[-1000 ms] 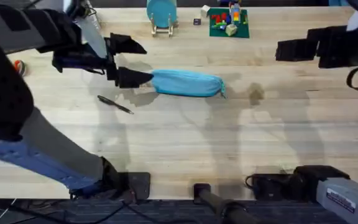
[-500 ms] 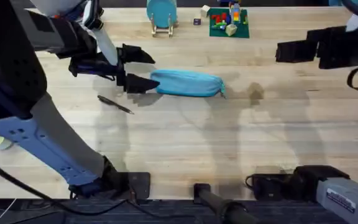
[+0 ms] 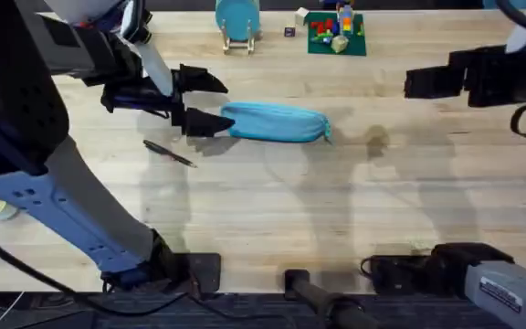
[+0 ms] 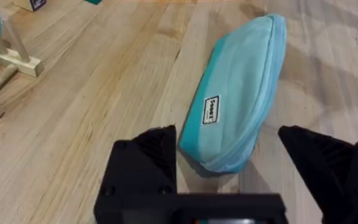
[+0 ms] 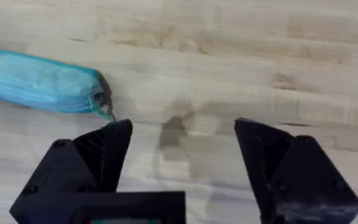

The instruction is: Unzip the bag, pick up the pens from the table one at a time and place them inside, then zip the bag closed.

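Turquoise soft fabric pouch [image 3: 274, 122] zipped, frame centre | left gripper [image 3: 199, 100] open, straddling its end; pinch squarely | right gripper [image 3: 425, 81] open, upper right; should take zipper pull [image 5: 106, 112]

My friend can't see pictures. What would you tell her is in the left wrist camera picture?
A light-blue zipped bag with a small white label lies on the wooden table, one end sitting between the left gripper's open black fingers. Part of a wooden stand holding a teal disc sits off to one side.
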